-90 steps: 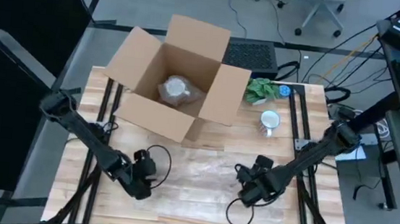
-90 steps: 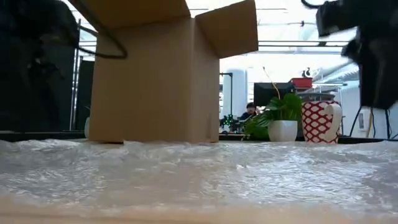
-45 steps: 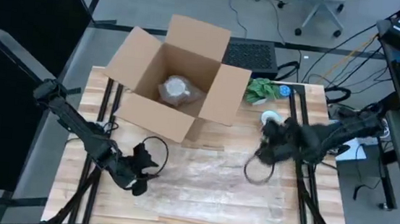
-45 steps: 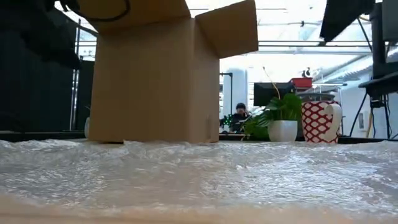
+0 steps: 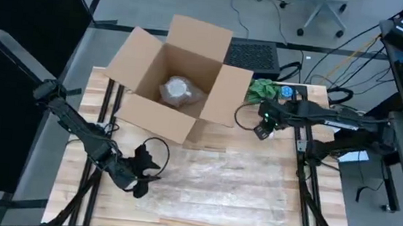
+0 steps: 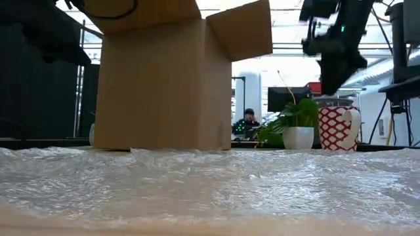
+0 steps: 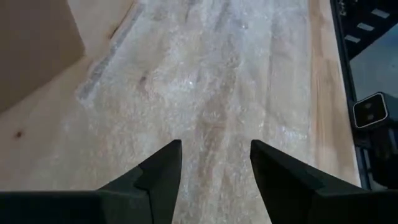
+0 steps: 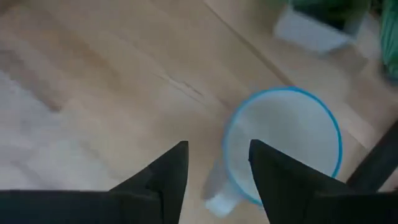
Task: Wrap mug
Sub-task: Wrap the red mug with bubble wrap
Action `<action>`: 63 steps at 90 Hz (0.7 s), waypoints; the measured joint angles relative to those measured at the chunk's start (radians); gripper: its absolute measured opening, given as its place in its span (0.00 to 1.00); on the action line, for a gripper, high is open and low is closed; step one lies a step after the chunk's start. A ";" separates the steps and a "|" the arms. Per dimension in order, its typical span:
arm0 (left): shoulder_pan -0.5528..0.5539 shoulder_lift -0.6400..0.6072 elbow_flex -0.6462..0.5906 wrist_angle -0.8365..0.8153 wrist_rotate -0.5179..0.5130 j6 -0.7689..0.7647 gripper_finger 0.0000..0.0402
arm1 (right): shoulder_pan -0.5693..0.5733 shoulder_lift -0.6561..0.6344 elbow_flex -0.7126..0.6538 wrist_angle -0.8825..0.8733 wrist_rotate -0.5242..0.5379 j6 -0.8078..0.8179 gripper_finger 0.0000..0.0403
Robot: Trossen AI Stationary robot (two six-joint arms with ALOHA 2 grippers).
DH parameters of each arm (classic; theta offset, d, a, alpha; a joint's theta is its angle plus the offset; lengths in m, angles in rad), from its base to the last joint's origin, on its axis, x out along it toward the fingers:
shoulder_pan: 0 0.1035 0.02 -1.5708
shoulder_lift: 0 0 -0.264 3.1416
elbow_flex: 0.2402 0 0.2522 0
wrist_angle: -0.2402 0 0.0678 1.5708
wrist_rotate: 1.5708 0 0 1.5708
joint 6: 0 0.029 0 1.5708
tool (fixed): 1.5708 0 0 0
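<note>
The mug, red and white patterned with a blue-rimmed inside, stands upright on the table near its far right corner, just beside a small potted plant. The right gripper hovers directly above the mug, fingers spread apart and holding nothing. To the mug's left stands an open cardboard box with a wrapped bundle inside. A sheet of bubble wrap lies flat across the near half of the table. The left gripper hangs over the wrap's left part, fingers parted and empty.
</note>
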 joint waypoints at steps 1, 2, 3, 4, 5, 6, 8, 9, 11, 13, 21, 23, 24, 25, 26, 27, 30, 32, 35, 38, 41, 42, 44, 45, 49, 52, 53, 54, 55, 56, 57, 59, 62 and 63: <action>0.000 0.000 0.000 0.000 0.000 0.000 0.45 | -0.005 0.003 -0.005 0.003 -0.005 -0.003 0.39; 0.000 0.000 0.000 0.000 0.000 0.000 0.45 | -0.009 0.005 -0.010 0.006 -0.009 -0.006 0.38; 0.000 0.000 0.000 0.000 0.000 0.000 0.45 | -0.013 0.007 -0.016 0.009 -0.013 -0.010 0.38; 0.000 0.000 0.000 0.000 0.000 0.000 0.45 | -0.016 0.010 -0.020 0.013 -0.015 -0.014 0.38; 0.000 0.000 0.000 0.000 0.000 0.000 0.45 | -0.020 0.012 -0.025 0.016 -0.017 -0.017 0.38; 0.000 0.000 0.000 0.000 0.000 0.000 0.45 | -0.023 0.014 -0.029 0.018 -0.018 -0.021 0.38; 0.000 0.000 0.000 0.000 0.000 0.000 0.45 | -0.028 0.019 -0.035 0.021 -0.018 -0.027 0.38; 0.000 0.000 0.000 0.000 0.000 0.000 0.45 | -0.032 0.021 -0.038 0.023 -0.019 -0.030 0.38; 0.000 0.000 0.000 0.000 0.000 0.001 0.45 | -0.037 0.027 -0.043 0.026 -0.019 -0.035 0.38; 0.000 0.000 0.000 -0.001 0.000 0.000 0.45 | -0.042 0.032 -0.048 0.029 -0.016 -0.041 0.38; 0.000 0.000 0.000 -0.001 0.000 0.001 0.45 | -0.053 0.047 -0.069 0.059 -0.015 -0.060 0.38; 0.000 0.000 0.000 -0.001 0.000 0.001 0.45 | -0.055 0.050 -0.073 0.071 -0.015 -0.063 0.38; 0.000 0.000 0.000 -0.001 0.000 0.001 0.45 | -0.057 0.052 -0.076 0.078 -0.016 -0.065 0.38; 0.000 0.000 0.000 -0.001 0.000 0.001 0.45 | -0.058 0.054 -0.078 0.085 -0.016 -0.066 0.38; 0.000 0.000 0.000 -0.001 0.000 0.001 0.45 | -0.058 0.055 -0.081 0.094 -0.016 -0.067 0.38; 0.000 0.000 0.000 -0.001 0.000 0.001 0.45 | -0.059 0.058 -0.084 0.102 -0.016 -0.069 0.38; 0.000 0.000 0.000 -0.001 -0.001 0.001 0.45 | -0.060 0.067 -0.091 0.122 -0.017 -0.075 0.38; 0.000 0.000 0.000 0.000 -0.001 0.001 0.45 | -0.062 0.074 -0.097 0.135 -0.017 -0.080 0.38; 0.000 0.000 0.000 0.000 -0.001 0.001 0.45 | -0.065 0.086 -0.104 0.153 -0.017 -0.084 0.38; 0.000 0.000 0.000 -0.001 -0.002 0.001 0.45 | -0.070 0.102 -0.107 0.165 -0.017 -0.085 0.38; 0.000 0.000 0.000 0.000 -0.002 0.001 0.45 | -0.074 0.118 -0.110 0.180 -0.017 -0.085 0.38; 0.000 0.000 0.000 0.000 -0.002 0.001 0.45 | -0.076 0.124 -0.111 0.184 -0.016 -0.085 0.38; 0.000 0.000 0.000 0.000 -0.002 0.001 0.45 | -0.078 0.136 -0.111 0.186 -0.017 -0.088 0.37; 0.000 0.000 0.000 -0.001 -0.003 0.001 0.45 | -0.079 0.142 -0.111 0.187 -0.017 -0.089 0.37; 0.000 0.000 0.000 0.000 -0.003 0.001 0.45 | -0.079 0.165 -0.112 0.188 -0.017 -0.099 0.35; 0.000 0.000 0.000 -0.001 -0.003 0.001 0.45 | -0.079 0.182 -0.112 0.188 -0.017 -0.107 0.32; 0.000 0.000 0.000 -0.001 -0.003 0.001 0.45 | -0.079 0.187 -0.112 0.188 -0.017 -0.109 0.31; 0.000 0.000 0.000 0.000 -0.003 0.001 0.45 | -0.079 0.192 -0.112 0.189 -0.017 -0.112 0.30; 0.000 0.000 0.000 0.000 -0.003 0.001 0.45 | -0.079 0.198 -0.112 0.189 -0.018 -0.115 0.29; 0.000 0.000 0.000 0.000 -0.003 0.001 0.45 | -0.079 0.202 -0.112 0.189 -0.018 -0.117 0.28; 0.000 0.000 0.000 0.000 -0.003 0.001 0.45 | -0.079 0.207 -0.112 0.189 -0.020 -0.120 0.26; 0.000 0.000 0.000 0.000 -0.003 0.001 0.45 | -0.079 0.216 -0.112 0.190 -0.022 -0.127 0.23; 0.000 0.000 0.000 0.000 -0.003 0.001 0.45 | -0.079 0.228 -0.112 0.192 -0.023 -0.138 0.18; 0.000 0.000 0.000 0.000 -0.003 0.001 0.45 | -0.079 0.231 -0.112 0.192 -0.023 -0.141 0.17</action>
